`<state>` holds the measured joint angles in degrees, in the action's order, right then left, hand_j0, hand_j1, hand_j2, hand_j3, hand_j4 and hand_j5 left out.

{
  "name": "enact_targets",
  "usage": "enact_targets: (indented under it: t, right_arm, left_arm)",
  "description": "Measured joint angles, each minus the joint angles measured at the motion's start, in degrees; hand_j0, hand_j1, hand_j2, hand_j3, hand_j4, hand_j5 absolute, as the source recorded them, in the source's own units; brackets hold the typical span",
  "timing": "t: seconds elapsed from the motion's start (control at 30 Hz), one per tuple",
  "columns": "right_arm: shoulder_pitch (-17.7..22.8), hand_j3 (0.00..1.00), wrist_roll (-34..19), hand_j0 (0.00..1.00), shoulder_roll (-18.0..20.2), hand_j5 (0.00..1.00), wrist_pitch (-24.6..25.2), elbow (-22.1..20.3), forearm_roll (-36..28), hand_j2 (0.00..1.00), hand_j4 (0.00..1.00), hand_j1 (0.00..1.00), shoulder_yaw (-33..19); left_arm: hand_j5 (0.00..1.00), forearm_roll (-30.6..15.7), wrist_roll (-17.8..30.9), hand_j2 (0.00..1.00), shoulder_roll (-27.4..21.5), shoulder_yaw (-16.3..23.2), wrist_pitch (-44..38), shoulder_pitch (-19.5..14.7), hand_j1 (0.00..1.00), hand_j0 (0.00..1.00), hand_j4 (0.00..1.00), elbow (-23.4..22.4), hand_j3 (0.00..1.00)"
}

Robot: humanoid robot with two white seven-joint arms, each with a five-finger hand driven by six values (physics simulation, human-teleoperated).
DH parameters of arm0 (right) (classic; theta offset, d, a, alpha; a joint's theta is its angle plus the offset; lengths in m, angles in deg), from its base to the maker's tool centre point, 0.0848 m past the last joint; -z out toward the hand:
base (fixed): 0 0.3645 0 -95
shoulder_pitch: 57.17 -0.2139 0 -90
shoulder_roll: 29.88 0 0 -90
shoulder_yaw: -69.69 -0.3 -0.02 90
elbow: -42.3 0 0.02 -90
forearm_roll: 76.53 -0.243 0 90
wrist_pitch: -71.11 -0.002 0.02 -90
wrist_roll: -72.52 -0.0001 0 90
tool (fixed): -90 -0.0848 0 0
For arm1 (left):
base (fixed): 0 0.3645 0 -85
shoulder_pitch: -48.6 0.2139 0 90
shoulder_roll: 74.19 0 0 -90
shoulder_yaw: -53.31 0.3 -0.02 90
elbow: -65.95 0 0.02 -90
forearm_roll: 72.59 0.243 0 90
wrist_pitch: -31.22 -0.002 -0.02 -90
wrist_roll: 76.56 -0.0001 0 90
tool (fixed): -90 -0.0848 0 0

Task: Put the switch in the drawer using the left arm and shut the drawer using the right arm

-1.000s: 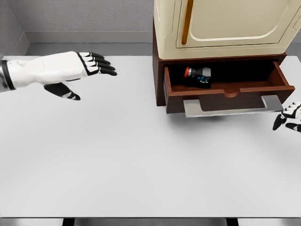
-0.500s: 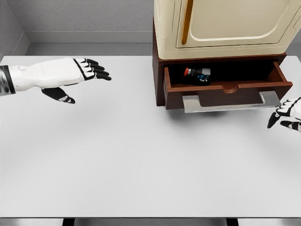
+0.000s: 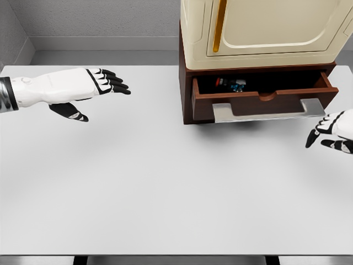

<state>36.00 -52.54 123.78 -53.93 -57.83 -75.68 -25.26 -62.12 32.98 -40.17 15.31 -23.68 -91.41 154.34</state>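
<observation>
- Closest to me I see the white table, a broad flat top that fills most of the head view, with a thin dark strip along its near edge.
- My right hand comes in at the right edge, low over the table and just in front of the drawer's right end. Its dark fingertips are spread and relaxed, gripping nothing; I cannot tell whether any finger touches the handle.
- My left hand reaches in from the left side, well apart from the cabinet, hovering above the table with the palm turned sideways. Its fingers are stretched out straight and slightly apart, thumb hanging below; it holds nothing.
- The drawer is dark brown wood with a flat grey metal handle across its front. It stands partly open, sticking out of the cabinet base toward me.
- The switch lies inside the drawer, toward its left part, near the back. I see a red bit, a dark body and a touch of blue; the drawer front hides its lower part.
- Above the drawer sits the cream cabinet, with an amber vertical strip on its front.
- Farthest back is a grey wall.
</observation>
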Motion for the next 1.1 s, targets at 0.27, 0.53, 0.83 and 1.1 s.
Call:
enact_targets:
  t: [0.27,0.53,0.83,1.1]
  right_arm:
    - [-6.7,0.5,0.0,0.5,-0.5,0.5,-0.1,0.6,0.0,0.5,0.5,0.5,5.9]
    - [-10.0,0.51,0.7,0.51,-1.3,0.51,1.8,2.4,-3.6,0.51,0.51,0.51,9.8]
    - [-11.5,0.51,1.2,0.51,-2.2,0.51,4.9,3.8,-11.6,0.51,0.51,0.51,13.3]
    - [-12.9,0.51,0.3,0.51,-3.8,0.51,3.5,5.1,-5.5,0.51,0.51,0.51,14.4]
  left_arm:
    - [1.0,0.0,0.0,1.0,0.0,0.0,0.0,0.0,1.0,1.0,1.0,0.0,1.0]
    - [1.0,0.0,0.0,1.0,0.0,0.0,0.0,0.0,1.0,1.0,1.0,-0.1,1.0]
    - [1.0,0.0,0.0,1.0,0.0,0.1,0.0,0.1,1.0,1.0,1.0,0.0,1.0]
    - [1.0,0.0,0.0,1.0,0.0,0.0,0.0,0.2,1.0,1.0,1.0,0.0,1.0]
